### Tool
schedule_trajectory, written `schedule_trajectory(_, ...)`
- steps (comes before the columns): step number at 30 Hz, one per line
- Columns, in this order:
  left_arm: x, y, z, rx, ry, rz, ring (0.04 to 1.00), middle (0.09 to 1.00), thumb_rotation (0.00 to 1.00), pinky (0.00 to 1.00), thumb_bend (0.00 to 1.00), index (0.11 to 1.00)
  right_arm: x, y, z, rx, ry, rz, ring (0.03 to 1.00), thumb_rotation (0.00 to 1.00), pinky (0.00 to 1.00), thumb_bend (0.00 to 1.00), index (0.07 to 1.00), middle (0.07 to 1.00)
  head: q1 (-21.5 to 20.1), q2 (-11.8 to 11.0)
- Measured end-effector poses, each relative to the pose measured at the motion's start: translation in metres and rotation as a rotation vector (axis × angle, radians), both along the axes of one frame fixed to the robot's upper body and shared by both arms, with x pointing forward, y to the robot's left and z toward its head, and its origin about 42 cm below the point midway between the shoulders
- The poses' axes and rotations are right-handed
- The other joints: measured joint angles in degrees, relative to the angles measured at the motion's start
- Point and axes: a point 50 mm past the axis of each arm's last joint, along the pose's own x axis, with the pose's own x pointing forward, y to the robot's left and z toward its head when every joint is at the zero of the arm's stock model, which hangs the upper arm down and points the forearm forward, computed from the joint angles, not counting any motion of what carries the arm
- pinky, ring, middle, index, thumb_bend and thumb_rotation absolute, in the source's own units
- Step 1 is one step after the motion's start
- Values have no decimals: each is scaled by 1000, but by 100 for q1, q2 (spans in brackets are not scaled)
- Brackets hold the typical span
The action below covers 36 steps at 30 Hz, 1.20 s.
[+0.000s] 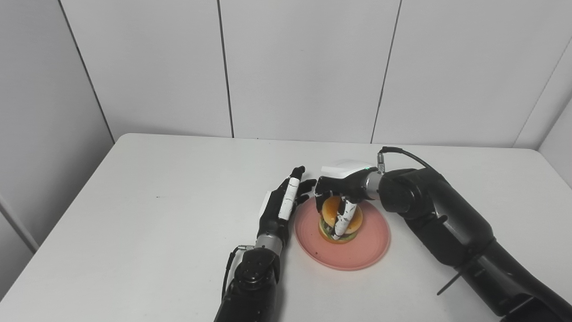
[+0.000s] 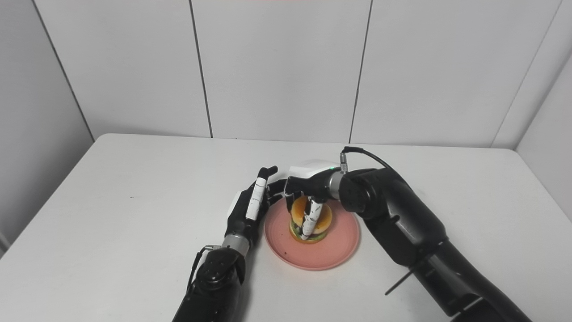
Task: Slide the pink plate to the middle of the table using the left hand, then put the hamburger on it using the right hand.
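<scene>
Right hand [image 1: 342, 190] covers burger [image 1: 333, 210] top and back; fingers [image 1: 345, 218] cross its front. Can't tell if the burger bottom touches plate [image 1: 357, 255] or sits just above. Plate's far rim hidden behind hand and burger. Left hand [image 1: 283, 201] palm side unseen. Both arms cut off at bottom edge.

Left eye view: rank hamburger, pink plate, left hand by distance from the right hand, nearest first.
1. hamburger: inside the right hand grasp, over the plate's middle.
2. pink plate: directly beneath.
3. left hand: alongside, at the plate's left rim; its fingertips come close, so 2 and 3 are near-tied.
</scene>
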Motion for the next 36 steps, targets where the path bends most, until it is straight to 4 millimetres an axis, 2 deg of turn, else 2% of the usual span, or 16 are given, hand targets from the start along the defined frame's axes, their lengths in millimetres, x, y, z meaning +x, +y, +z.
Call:
schedule_trajectory(3,0,0,0,0,1,1,838,747,945,910,889,847,0,0,1,-20,34,-16,600,157,527,931,684,662,-9,0)
schedule_trajectory(4,0,0,0,0,1,1,831,746,955,899,886,845,1,0,2,-23,38,-18,601,196,501,986,701,670,-9,0)
schedule_trajectory(6,0,0,0,1,1,-1,830,747,959,894,887,844,1,-1,2,-28,58,-39,639,220,519,995,711,701,-26,0)
schedule_trajectory(7,0,0,0,2,1,-1,832,750,958,894,888,844,1,-2,2,-30,68,-49,701,260,564,999,727,749,-26,0)
schedule_trajectory(11,-1,1,0,2,1,0,841,751,955,917,885,844,0,-2,2,-32,90,-82,783,315,650,1000,755,812,-26,0)
schedule_trajectory(12,-1,1,0,2,1,0,843,752,955,926,885,846,0,-3,3,-29,93,-89,835,316,726,1000,781,853,-35,-26)
schedule_trajectory(15,-1,1,0,1,0,-1,845,752,952,934,886,845,-1,-4,5,-20,105,-97,910,330,811,1000,806,916,-35,-44)
schedule_trajectory(18,-1,1,0,0,0,-4,844,750,949,930,889,840,-5,-9,12,-21,87,-84,947,372,845,1000,833,965,-44,-61)
schedule_trajectory(20,-1,2,0,0,-1,-6,844,748,955,924,892,843,-9,-15,16,-27,69,-77,967,392,828,1000,833,979,-44,-70)
schedule_trajectory(24,-1,3,-1,2,-1,-8,846,746,955,929,894,843,-23,-28,31,-16,5,-70,980,402,826,1000,834,980,-61,-70)
schedule_trajectory(26,-1,4,-1,3,-2,-6,853,744,951,941,890,842,-35,-32,42,7,-28,-65,989,410,907,1000,835,968,-79,-79)
schedule_trajectory(28,0,5,-1,1,-1,-5,853,743,947,952,888,841,-43,-35,51,25,-55,-54,983,419,915,1000,831,955,-88,-88)
schedule_trajectory(30,0,5,-1,0,-1,-4,852,741,942,962,886,841,-51,-41,61,45,-88,-44,970,425,902,1000,821,937,-88,-105)
schedule_trajectory(32,0,6,-1,-1,-1,-4,849,738,950,950,890,835,-58,-47,67,74,-109,-39,930,403,838,1000,806,914,-97,-105)
schedule_trajectory(36,0,10,-1,1,-4,5,846,734,959,936,890,828,-74,-70,73,202,-115,-54,886,331,787,1000,791,880,-97,-114)
